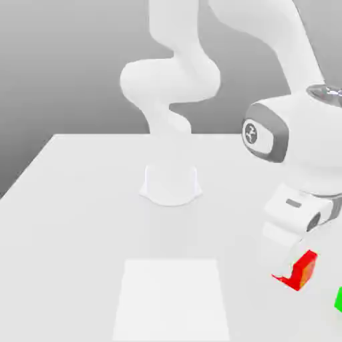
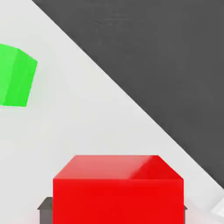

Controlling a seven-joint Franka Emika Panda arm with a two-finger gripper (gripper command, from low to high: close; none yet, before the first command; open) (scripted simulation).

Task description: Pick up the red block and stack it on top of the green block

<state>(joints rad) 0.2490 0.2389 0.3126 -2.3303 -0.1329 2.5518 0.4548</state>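
Observation:
The red block (image 1: 302, 270) is a small bright red cube near the table's front right corner in the exterior view. My gripper (image 1: 292, 270) reaches down over it and is shut on it. In the hand view the red block (image 2: 118, 188) sits between two dark fingertips (image 2: 45, 208), one at each side. The green block (image 1: 338, 299) lies a short way off, toward the exterior view's right and nearer the front, cut off by the picture's edge. The hand view shows the green block (image 2: 15, 76) apart from the red one, resting on the white table.
The white table (image 1: 87, 200) carries the arm's round base (image 1: 171, 184) at its middle back. A paler rectangle (image 1: 172, 297) is marked on the table near the front. The table's edge (image 2: 131, 103) runs close to both blocks, with dark floor beyond it.

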